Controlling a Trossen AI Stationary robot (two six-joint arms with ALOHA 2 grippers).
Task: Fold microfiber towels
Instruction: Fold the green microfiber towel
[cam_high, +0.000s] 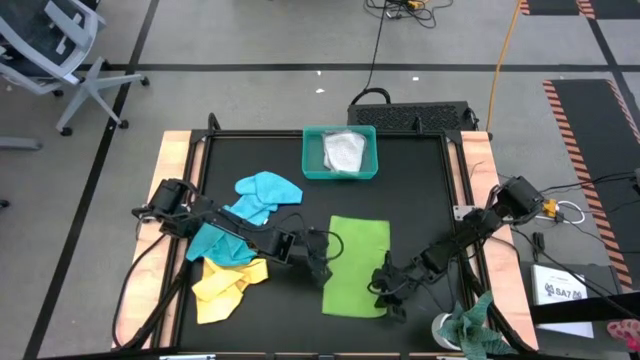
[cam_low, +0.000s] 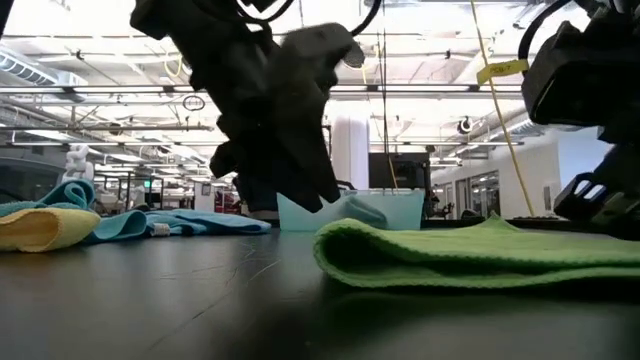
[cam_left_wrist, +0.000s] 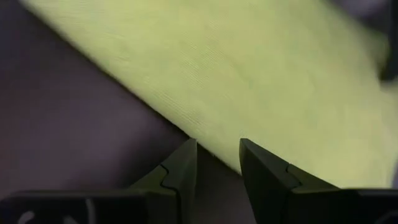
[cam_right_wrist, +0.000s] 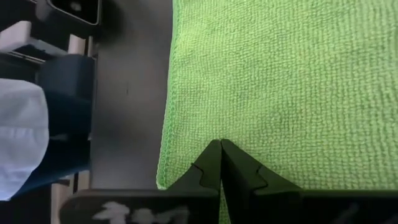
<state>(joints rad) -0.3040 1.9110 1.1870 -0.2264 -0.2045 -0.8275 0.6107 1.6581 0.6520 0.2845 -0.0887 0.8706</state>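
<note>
1. The lime green towel (cam_high: 356, 266) lies flat on the black table (cam_high: 420, 190), in the near middle part, as an upright rectangle seen from above. From table height it shows a thick rolled edge (cam_low: 470, 255), which suggests a doubled layer.
2. The left gripper (cam_high: 318, 262) sits low at the towel's left edge. Its fingers (cam_left_wrist: 180, 171) are spread a little, with a gap between them, and nothing is pinched – the tips hang over the dark table just beside the towel's edge.
3. The right gripper (cam_high: 385, 287) is at the towel's near right corner. Its fingers (cam_right_wrist: 239, 168) are pressed together, tips over the green cloth close to its hemmed edge; whether they press on the cloth I cannot tell.
4. A light blue towel (cam_high: 265, 195) lies crumpled to the left of the middle, well apart from the green one.
5. A turquoise towel (cam_high: 215, 243) and a yellow towel (cam_high: 228, 288) lie bunched together at the near left, partly under the left arm, touching each other.
6. A teal tray (cam_high: 340, 172) stands at the far middle of the table – a pale grey cloth (cam_high: 345, 152) lies folded inside it.
7. A green leafy plant in a white pot stands at the near right corner, off the black surface.
</note>
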